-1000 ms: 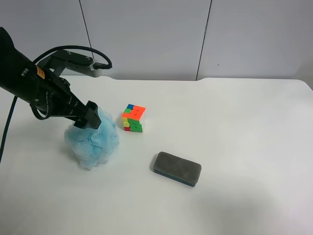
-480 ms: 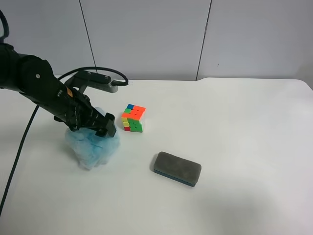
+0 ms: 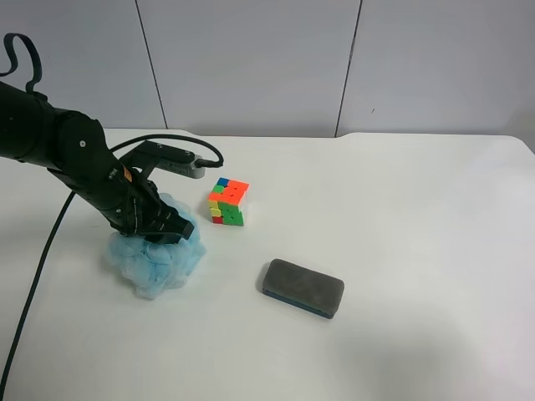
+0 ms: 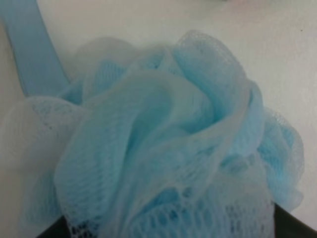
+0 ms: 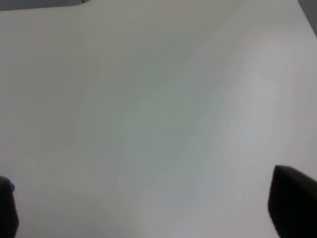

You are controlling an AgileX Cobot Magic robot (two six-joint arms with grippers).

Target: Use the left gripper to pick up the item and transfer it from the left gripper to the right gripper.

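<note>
A light blue mesh bath loofah (image 3: 155, 261) lies on the white table (image 3: 401, 209) at the left. The left wrist view is filled by the loofah (image 4: 163, 139), so the arm at the exterior high view's left is my left arm. My left gripper (image 3: 165, 228) is pressed down into the top of the loofah. Its jaws have closed on the loofah, with only the dark fingertips (image 4: 292, 224) showing at either side of the mesh. My right gripper (image 5: 148, 206) is open and empty over bare table, out of the exterior high view.
A colourful puzzle cube (image 3: 228, 202) stands just right of the loofah. A dark grey block with a blue edge (image 3: 303, 287) lies nearer the front middle. The loofah's blue ribbon loop (image 4: 34, 49) lies on the table.
My left arm has come down onto the loofah, and the mesh is flattened and spread under the gripper. The cube and the block have not moved.
</note>
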